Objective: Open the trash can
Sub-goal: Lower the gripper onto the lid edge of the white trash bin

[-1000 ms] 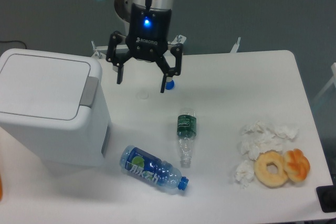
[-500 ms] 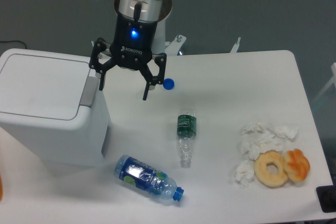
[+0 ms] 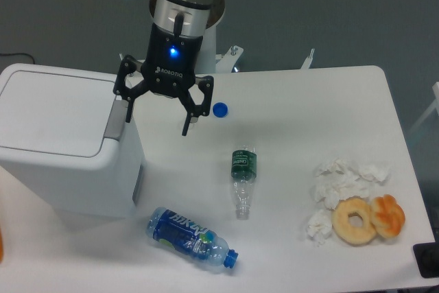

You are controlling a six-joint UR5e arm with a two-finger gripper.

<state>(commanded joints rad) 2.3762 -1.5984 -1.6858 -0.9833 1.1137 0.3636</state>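
Observation:
The trash can (image 3: 65,142) is a big white boxy bin at the left of the table, its flat lid down and a grey tab (image 3: 114,121) on its right rim. My gripper (image 3: 156,125) hangs open just right of that rim. Its left finger (image 3: 128,112) sits right over the grey tab, and its right finger (image 3: 186,121) hangs over the table. Nothing is between the fingers.
A blue bottle cap (image 3: 220,109) lies right of the gripper. A small green-label bottle (image 3: 242,176) and a blue-label bottle (image 3: 188,238) lie on the table. Crumpled tissues (image 3: 339,186) and two doughnuts (image 3: 367,219) sit at the right.
The gripper has moved left, from the cap to the bin's right rim, staying open. The blue-label bottle has rolled a little toward the front edge.

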